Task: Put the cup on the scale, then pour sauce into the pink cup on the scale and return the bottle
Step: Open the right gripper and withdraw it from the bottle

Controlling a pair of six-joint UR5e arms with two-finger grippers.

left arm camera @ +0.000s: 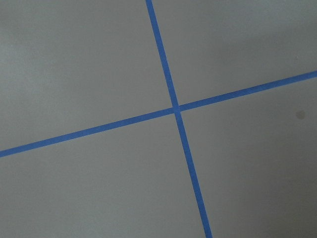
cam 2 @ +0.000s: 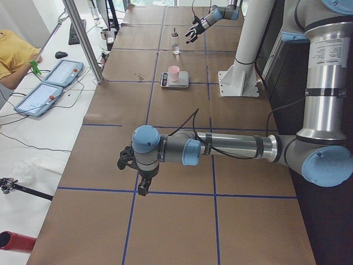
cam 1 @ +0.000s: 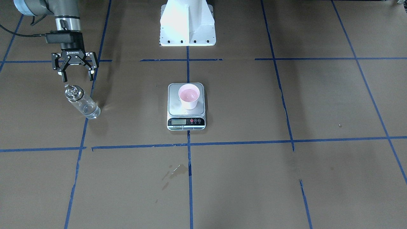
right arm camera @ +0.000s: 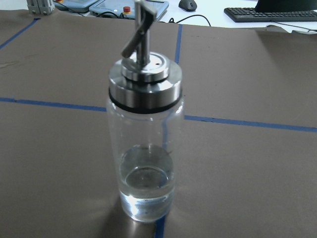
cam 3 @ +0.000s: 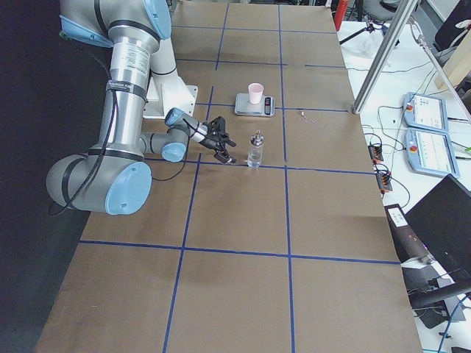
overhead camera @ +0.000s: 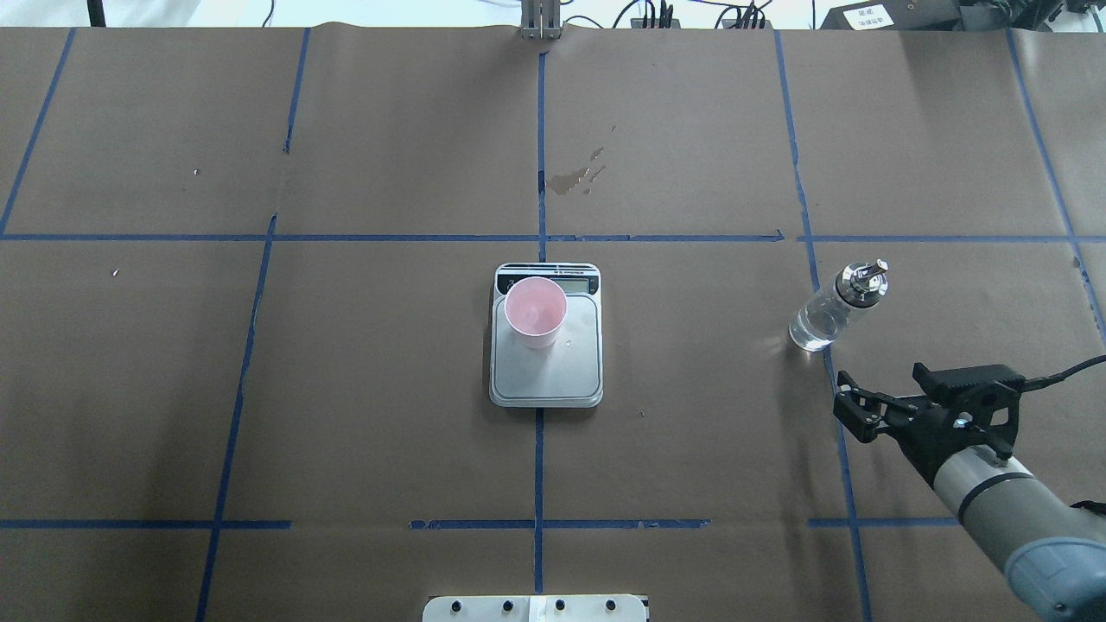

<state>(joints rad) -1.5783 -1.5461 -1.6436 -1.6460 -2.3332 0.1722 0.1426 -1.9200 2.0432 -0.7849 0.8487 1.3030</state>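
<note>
The pink cup (cam 1: 189,96) stands upright on the scale (cam 1: 175,106) at the table's centre, toward the display end of the platform (overhead camera: 553,371). The glass bottle (cam 1: 82,103) with its silver spout cap stands upright on the table, free of any grip, with a little clear sauce (right arm camera: 147,181) at its bottom. My right gripper (cam 1: 78,77) is open and empty, just behind the bottle on the robot's side and apart from it (overhead camera: 851,406). My left gripper (cam 2: 135,171) shows only in the exterior left view, far from the scale; it is open and empty.
The white robot base (cam 1: 187,25) stands behind the scale. A wet stain (cam 1: 176,170) marks the paper on the operators' side. Blue tape lines cross the brown table. An operator and tablets (cam 2: 52,83) are beside the table.
</note>
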